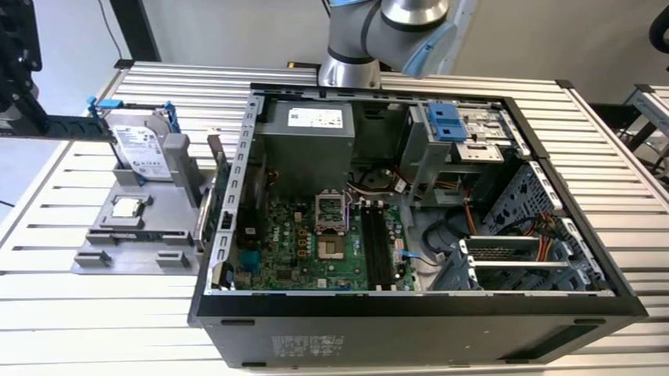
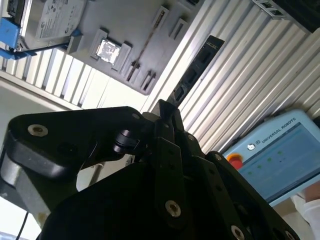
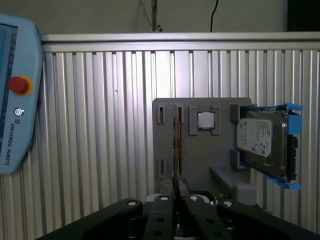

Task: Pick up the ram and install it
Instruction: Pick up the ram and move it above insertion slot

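Exterior cam looked steeply down on the PC case (image 1: 418,304); both wrist cams peered closely past the end effector (image 3: 178,190), sharing the gray holder (image 3: 200,155).

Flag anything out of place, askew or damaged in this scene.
Nothing stands out. The gripper holds the ram near its middle, apart from the grey holder, where the hard drive and processor chip sit in their places. The open computer case looks intact.
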